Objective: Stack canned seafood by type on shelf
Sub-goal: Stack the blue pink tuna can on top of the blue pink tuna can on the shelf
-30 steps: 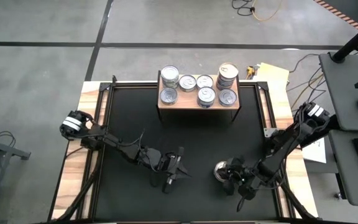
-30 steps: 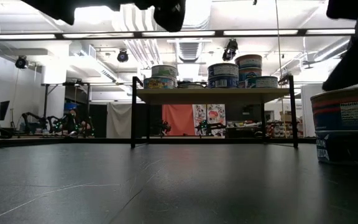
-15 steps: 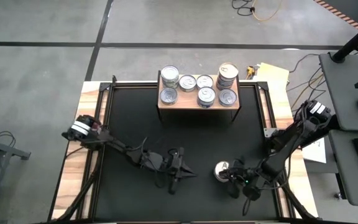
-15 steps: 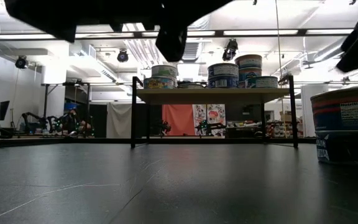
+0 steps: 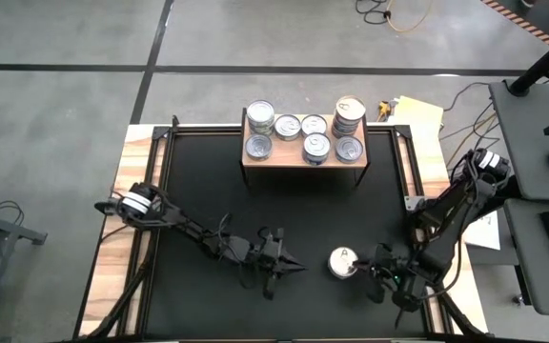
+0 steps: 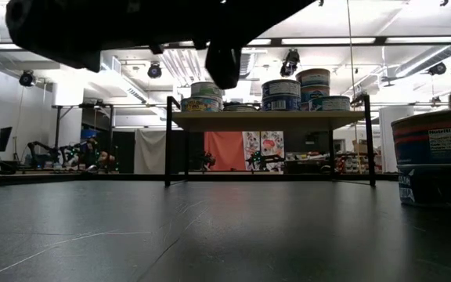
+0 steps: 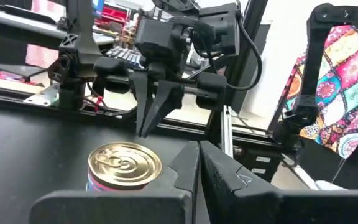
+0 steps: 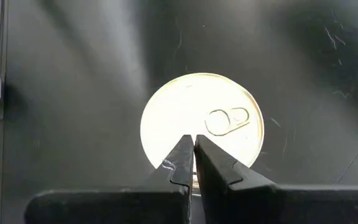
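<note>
shelf point(image 5: 304, 158): seven tins | gold-topped can point(image 5: 342, 263): on table | both claws pinched together

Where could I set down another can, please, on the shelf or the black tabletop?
The shelf is crowded with cans. The tabletop lies bare between the shelf's front edge and the shut left gripper, right gripper and gold-topped can.

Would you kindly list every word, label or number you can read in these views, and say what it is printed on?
"Nutrition Fac", cut off by the picture's edge: on the label of the near can on the black tabletop, low view.
Cans on the shelf: labels too small to read.
Gold can top: no text.
</note>
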Motion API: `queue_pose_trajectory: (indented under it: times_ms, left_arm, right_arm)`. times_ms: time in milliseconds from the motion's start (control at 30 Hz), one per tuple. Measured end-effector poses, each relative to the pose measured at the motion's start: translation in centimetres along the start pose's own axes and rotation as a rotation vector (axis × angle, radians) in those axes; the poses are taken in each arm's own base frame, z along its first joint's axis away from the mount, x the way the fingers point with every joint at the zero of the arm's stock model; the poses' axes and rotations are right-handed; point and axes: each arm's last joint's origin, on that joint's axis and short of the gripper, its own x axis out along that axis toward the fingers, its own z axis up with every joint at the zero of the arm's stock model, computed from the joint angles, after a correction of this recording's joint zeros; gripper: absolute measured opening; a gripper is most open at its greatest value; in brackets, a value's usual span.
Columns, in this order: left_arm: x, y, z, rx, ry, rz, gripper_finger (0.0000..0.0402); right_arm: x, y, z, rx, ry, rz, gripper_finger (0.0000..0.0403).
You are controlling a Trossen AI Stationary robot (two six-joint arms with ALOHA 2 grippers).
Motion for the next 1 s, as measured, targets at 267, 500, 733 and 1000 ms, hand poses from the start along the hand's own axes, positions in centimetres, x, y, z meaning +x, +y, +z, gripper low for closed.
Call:
queue_pose_trajectory:
  times_ms: [267, 500, 733, 1000]
  left_arm:
    - [3.5, -0.8, 0.4, 0.047, 0.046, 0.031, 0.0]
    - [6.6, -0.4, 0.0, 0.176, 0.205, 0.218, 0.0]
    - [7.9, 0.3, -1.0, 0.269, 0.253, 0.262, 0.0]
    - [8.9, 0.7, -2.6, 0.352, 0.289, 0.265, 0.0]
  right_arm:
    - [0.0, 0.0, 0.0, -0.104, -0.009, -0.004, 0.0009]
    - [-0.2, 0.1, -0.3, -0.067, 0.019, 0.014, 0.0009]
    - [-0.6, -0.2, -0.8, 0.114, 0.09, 0.002, 0.0009]
    - [-1.0, -0.4, -2.0, 0.21, 0.211, -0.026, 0.0009]
